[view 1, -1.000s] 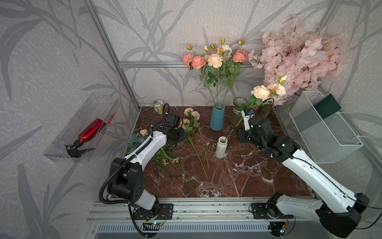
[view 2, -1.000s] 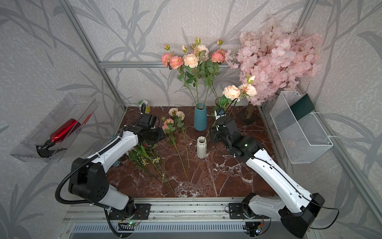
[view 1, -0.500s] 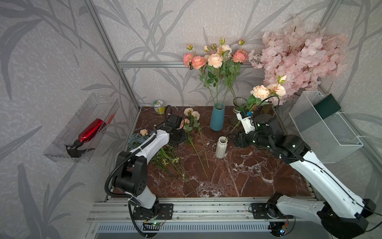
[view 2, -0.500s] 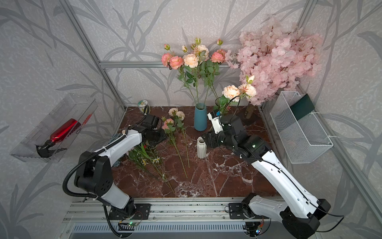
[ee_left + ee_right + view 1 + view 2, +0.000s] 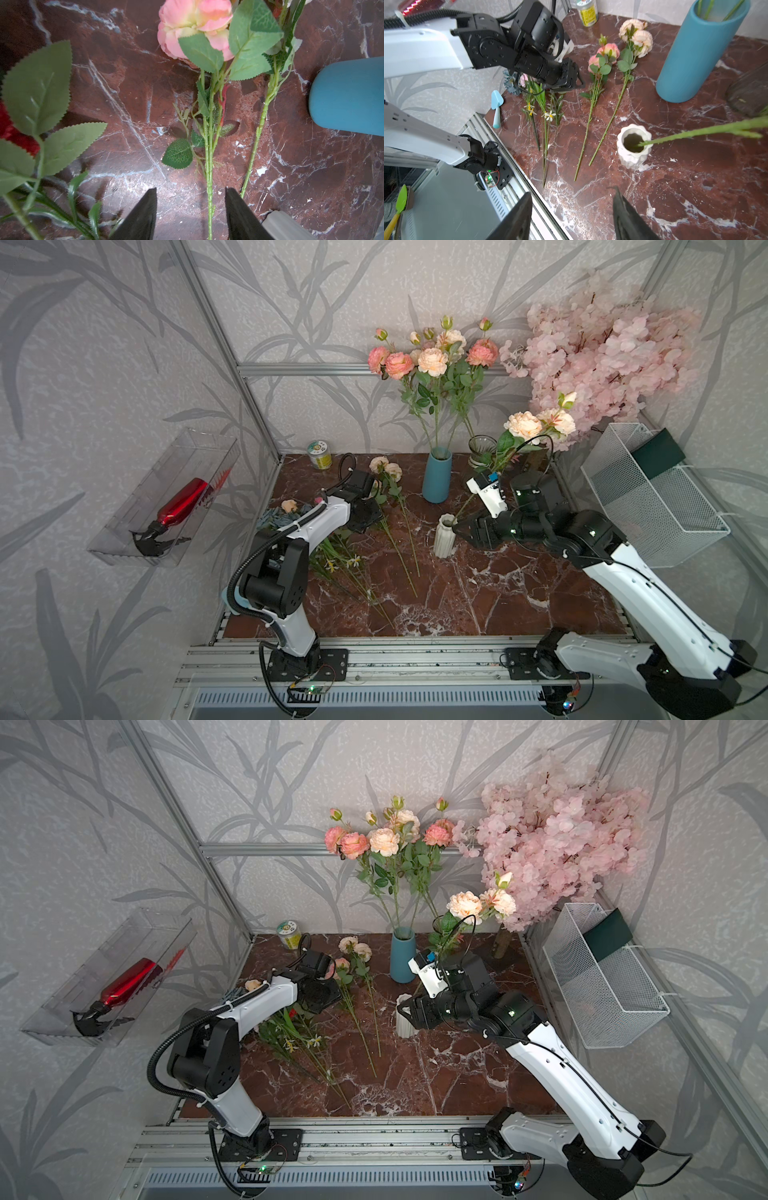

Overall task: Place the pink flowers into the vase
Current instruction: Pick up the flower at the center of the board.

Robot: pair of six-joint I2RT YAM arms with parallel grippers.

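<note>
**Pink flowers (image 5: 379,463): one spray resting in a vase, the next lying between your left fingers**

You are working the pick-up of a spray from the marble table (image 5: 104,83). Your left gripper (image 5: 191,190) is hanging low over it with its fingers (image 5: 143,214) standing apart. The stem of the salmon-pink spray (image 5: 209,149) is running straight through the gap between them, touching neither finger as far as the left wrist view shows. A second stem (image 5: 257,133) is lying just outside one finger, with the blue vase (image 5: 349,95) beyond it.

Your right gripper (image 5: 572,191) is gaping as well and holding nothing. The peach-headed spray (image 5: 524,426) is leaning free, its cut end sitting in the mouth of the white ribbed vase (image 5: 634,145) ahead of the right fingertips. Other pink sprays are standing in the blue vase.

Next, as I judge it, you are needing to close the left fingers on that one stem alone, leaving the neighbouring stem outside the pinch. Then lift it and tip it upright so the cut end is pointing at a vase mouth. Mind the leaning spray: it is looking shallowly seated, and the small vase could be tipping if the right fingers, close beside it, are nudging it.
</note>
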